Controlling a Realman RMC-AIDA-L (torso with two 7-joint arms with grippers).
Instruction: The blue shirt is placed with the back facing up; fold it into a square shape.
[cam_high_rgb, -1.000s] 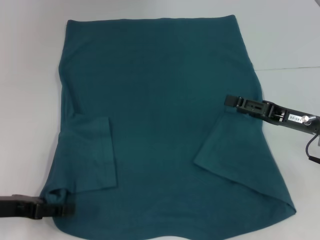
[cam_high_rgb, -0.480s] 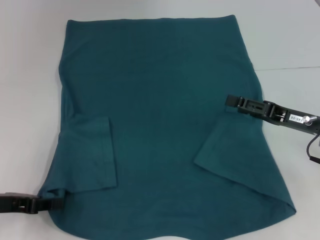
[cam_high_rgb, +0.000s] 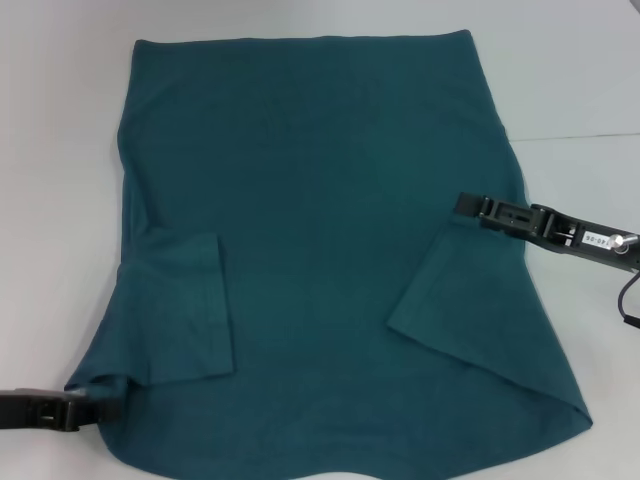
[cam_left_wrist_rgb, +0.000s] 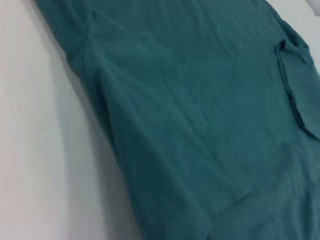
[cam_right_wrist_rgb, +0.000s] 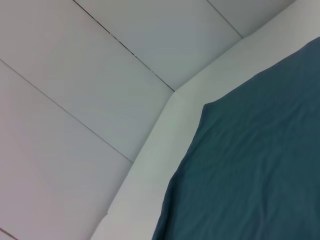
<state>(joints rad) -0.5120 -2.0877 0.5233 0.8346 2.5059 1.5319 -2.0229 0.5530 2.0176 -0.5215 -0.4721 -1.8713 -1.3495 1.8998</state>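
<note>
The blue shirt (cam_high_rgb: 320, 200) lies flat on the white table (cam_high_rgb: 60, 150), plain side up, with both short sleeves folded inward onto the body. My left gripper (cam_high_rgb: 105, 408) is at the shirt's near left corner, shut on the fabric edge, which bulges out toward it. My right gripper (cam_high_rgb: 464, 204) hovers at the shirt's right edge, just above the folded right sleeve (cam_high_rgb: 450, 300). The left wrist view shows wrinkled teal cloth (cam_left_wrist_rgb: 200, 125) and the right wrist view shows the shirt's far part (cam_right_wrist_rgb: 260, 165).
White table surface surrounds the shirt on the left, far side and right. The right wrist view shows the table's edge (cam_right_wrist_rgb: 150, 150) and grey-white panelled walls beyond it. A black cable (cam_high_rgb: 630, 300) hangs from the right arm.
My left gripper has drawn back to the left, and the shirt's near left corner has stretched out with it. The right gripper has slid slightly rightward.
</note>
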